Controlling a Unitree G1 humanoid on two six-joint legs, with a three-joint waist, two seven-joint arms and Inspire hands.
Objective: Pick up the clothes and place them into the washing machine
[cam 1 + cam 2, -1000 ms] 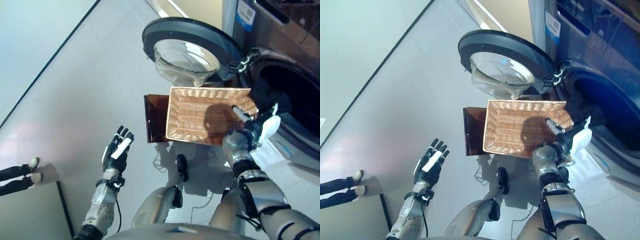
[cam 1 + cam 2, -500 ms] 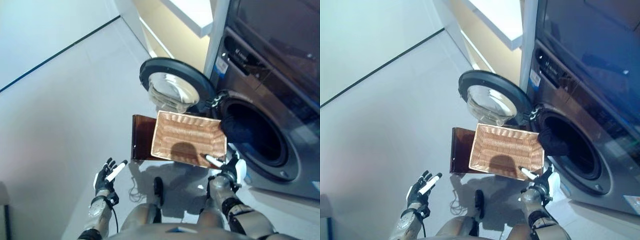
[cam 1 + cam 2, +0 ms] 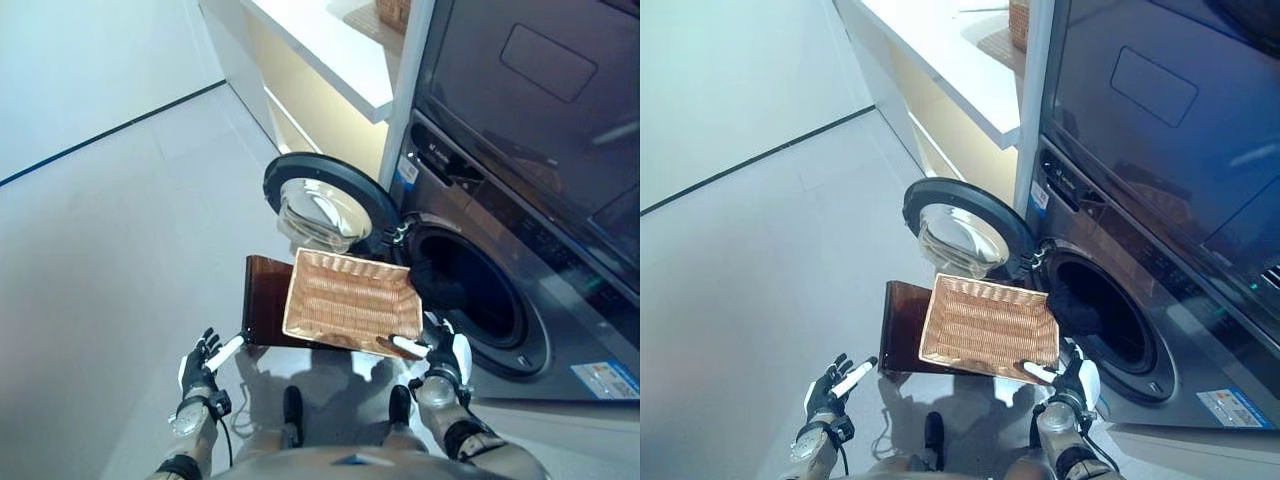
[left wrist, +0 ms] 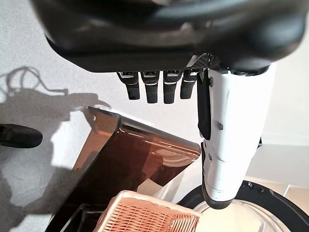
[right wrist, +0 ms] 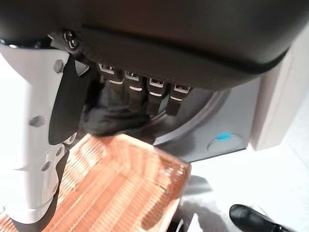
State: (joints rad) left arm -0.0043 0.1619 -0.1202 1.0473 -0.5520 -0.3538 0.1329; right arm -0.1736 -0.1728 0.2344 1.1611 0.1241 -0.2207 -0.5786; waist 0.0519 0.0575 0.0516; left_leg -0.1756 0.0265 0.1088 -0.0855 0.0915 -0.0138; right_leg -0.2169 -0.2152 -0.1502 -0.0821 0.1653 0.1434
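A dark garment (image 5: 112, 115) lies just inside the washing machine's round opening (image 3: 468, 292), at its left rim (image 3: 1064, 300). The machine's door (image 3: 322, 207) hangs open to the left. An empty wicker basket (image 3: 350, 300) rests on a brown translucent stand (image 3: 264, 300) before the machine. My right hand (image 3: 442, 358) is open at the basket's near right corner, fingers straight (image 5: 145, 94), holding nothing. Just left of the stand, my left hand (image 3: 200, 362) hangs open over the floor, its fingers (image 4: 154, 88) pointing at the stand (image 4: 130, 162).
A second dark appliance (image 3: 540, 90) is stacked above the washing machine. A white counter (image 3: 320, 45) with a wicker item on it runs along the wall to the left. Grey floor (image 3: 110, 230) spreads out to the left.
The camera has risen and pulled back, so the whole machine and counter now show. The dark garment stays in the opening. Both hands remain open and sit lower in view.
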